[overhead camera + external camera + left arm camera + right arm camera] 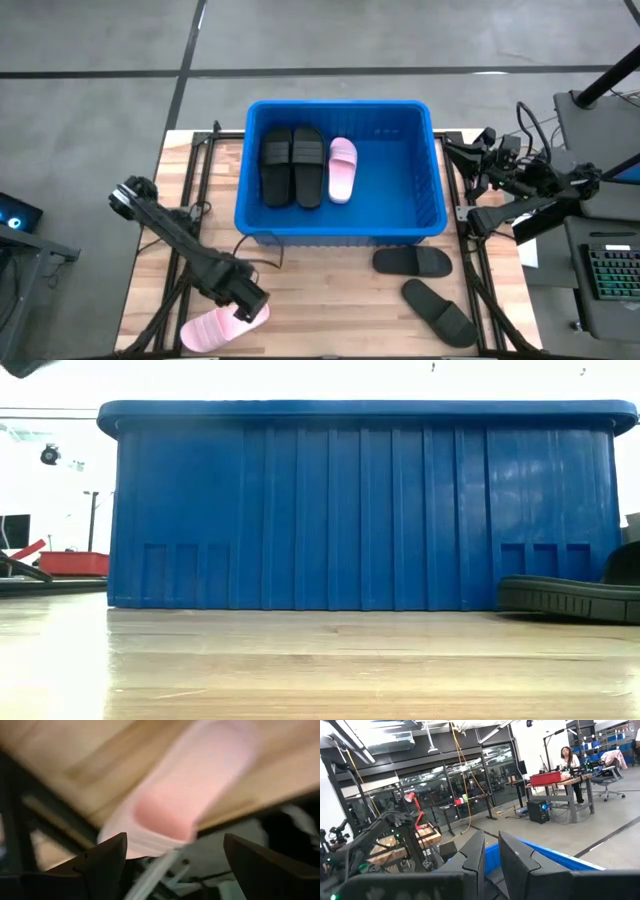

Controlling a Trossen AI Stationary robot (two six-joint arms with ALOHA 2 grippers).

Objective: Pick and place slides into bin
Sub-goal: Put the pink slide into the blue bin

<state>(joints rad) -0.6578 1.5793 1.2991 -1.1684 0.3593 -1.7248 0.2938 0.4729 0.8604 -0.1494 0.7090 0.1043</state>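
Observation:
The blue bin (340, 215) (360, 505) stands mid-table and holds two black slides (292, 165) and one pale pink slide (342, 168). Two more black slides (413, 261) (440, 312) lie flat on the wood to the right of the bin's near wall; one of them shows in the low view (570, 595). A second pink slide (215, 330) (195, 785) lies at the table's near left edge. My left gripper (250, 312) (175, 857) hovers open over its end, pointing steeply down. My right gripper (458, 152) (492, 860) is raised at the bin's right side, shut and holding nothing.
Dark frame rails (200, 170) run along the table's left side, and cables lie by the left arm. A keyboard (612, 275) and other gear sit past the right edge. A person stands at a far bench (567, 757). Bare wood (330, 310) lies in front of the bin.

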